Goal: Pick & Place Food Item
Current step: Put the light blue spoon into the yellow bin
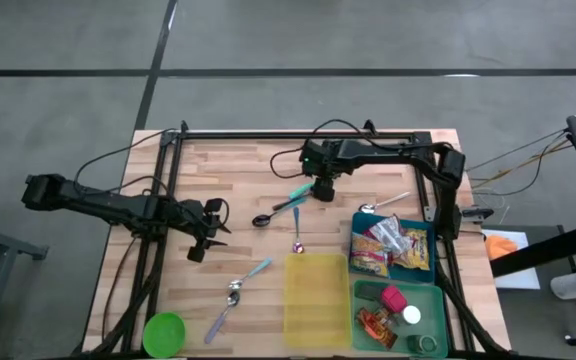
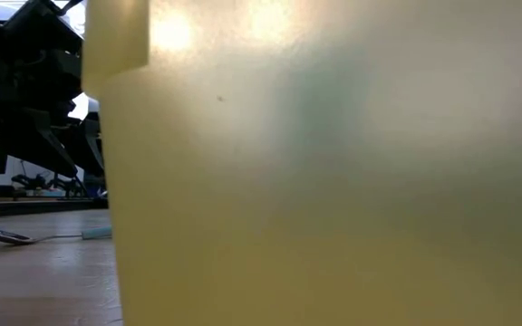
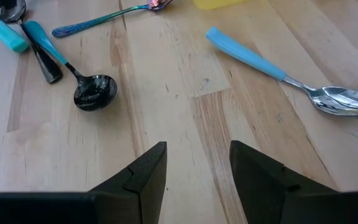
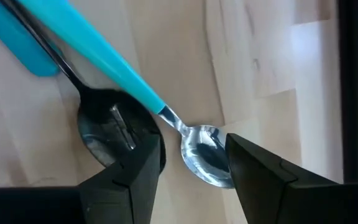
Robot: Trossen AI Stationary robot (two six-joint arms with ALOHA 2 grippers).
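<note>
Colourful food packets [image 1: 393,245] lie in a blue tray [image 1: 354,240] at the right. My right gripper [image 1: 320,190] [image 4: 194,146] points down, open, over a cluster of spoons at the table's far middle. The bowl of a teal-handled silver spoon [image 4: 205,157] shows between its fingers, and a black spoon's bowl [image 4: 107,127] lies beside one of them. I see no touch. My left gripper [image 1: 220,228] [image 3: 197,149] waits open over bare wood at the left, pointing toward a blue-handled spoon [image 3: 278,71].
A yellow container [image 1: 316,300] stands at the near middle and fills the low view [image 2: 333,163]. A green tray [image 1: 444,310] with small items sits at the near right, and a green bowl [image 1: 164,333] at the near left. More spoons [image 1: 248,280] lie between the arms.
</note>
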